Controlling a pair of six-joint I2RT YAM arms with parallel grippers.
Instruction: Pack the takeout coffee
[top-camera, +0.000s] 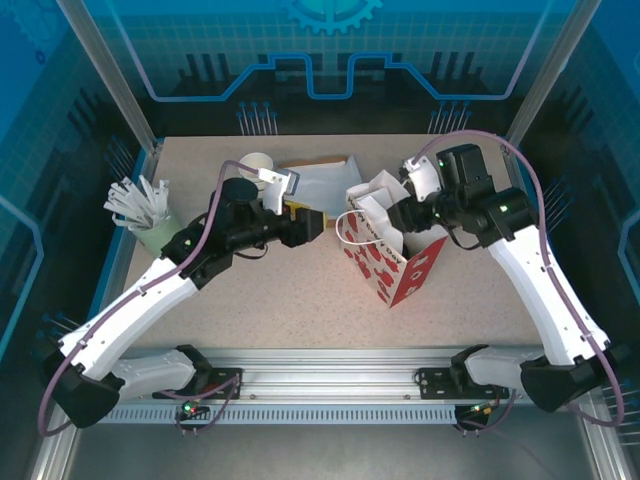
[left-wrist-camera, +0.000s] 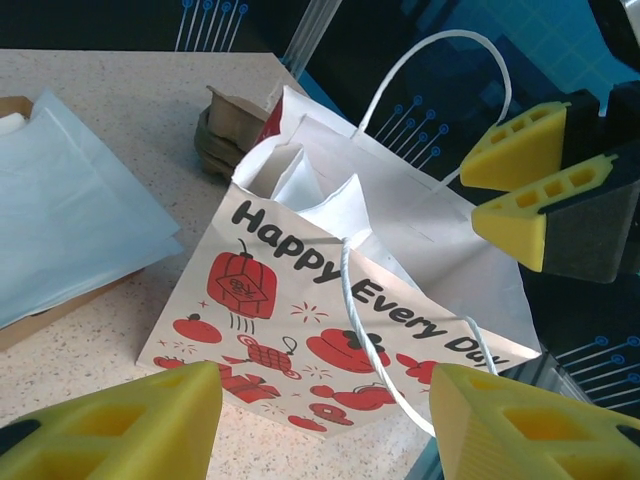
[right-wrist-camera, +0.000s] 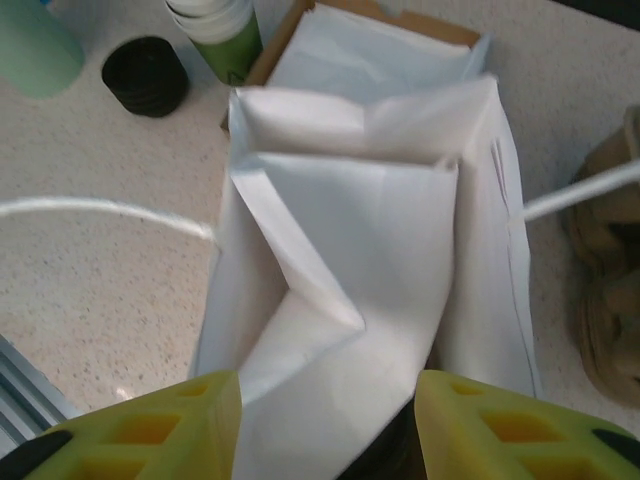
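The left gripper gapes empty before the paper bag, the right gripper hangs with fingers spread over its mouth, and beyond, at the back of the surface, the green cup stands beside its black lid: light, crushable, likely best pinched gently mid-wall.

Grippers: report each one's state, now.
Left gripper: open, empty.
Right gripper: open, empty, over the mouth of the red-printed white paper bag.
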